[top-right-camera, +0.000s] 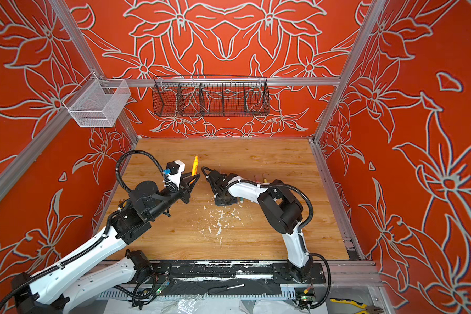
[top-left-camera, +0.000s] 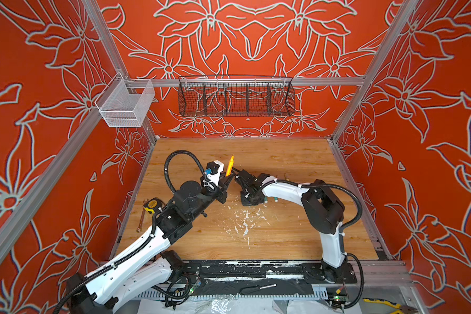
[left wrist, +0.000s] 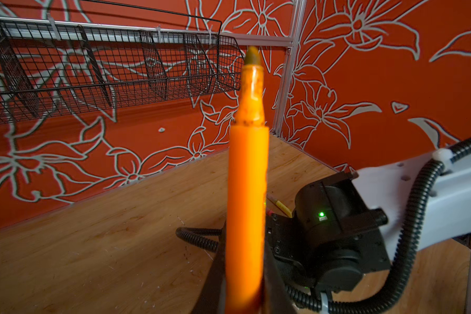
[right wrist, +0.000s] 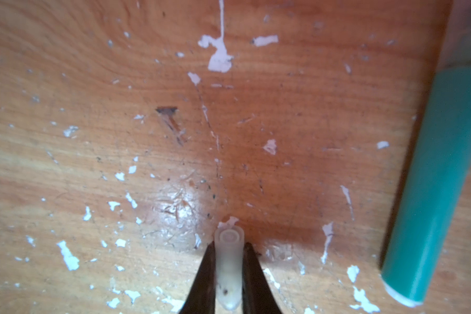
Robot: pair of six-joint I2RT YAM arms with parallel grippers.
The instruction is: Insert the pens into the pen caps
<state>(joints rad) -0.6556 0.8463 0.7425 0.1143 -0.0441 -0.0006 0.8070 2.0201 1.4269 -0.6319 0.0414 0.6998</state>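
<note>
Pen (right wrist: 435,190) lying on table (right wrist: 65,108) near cap (right wrist: 229,267), wire basket (top-left-camera: 235,98) on back wall (top-left-camera: 229,40)

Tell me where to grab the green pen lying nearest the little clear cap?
Probably mid-barrel on the teal pen, from above, squeezing across its width. It lies flat on the wooden table, so only its top and sides are free.

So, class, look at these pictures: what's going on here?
Two robot arms are working on capping pens. The left gripper holds an orange pen upright, tip up, above the wooden table. The right gripper, pointed down at the table, is shut on a clear pen cap. Pen and cap are not yet joined. A teal pen lies on the table nearby.
</note>
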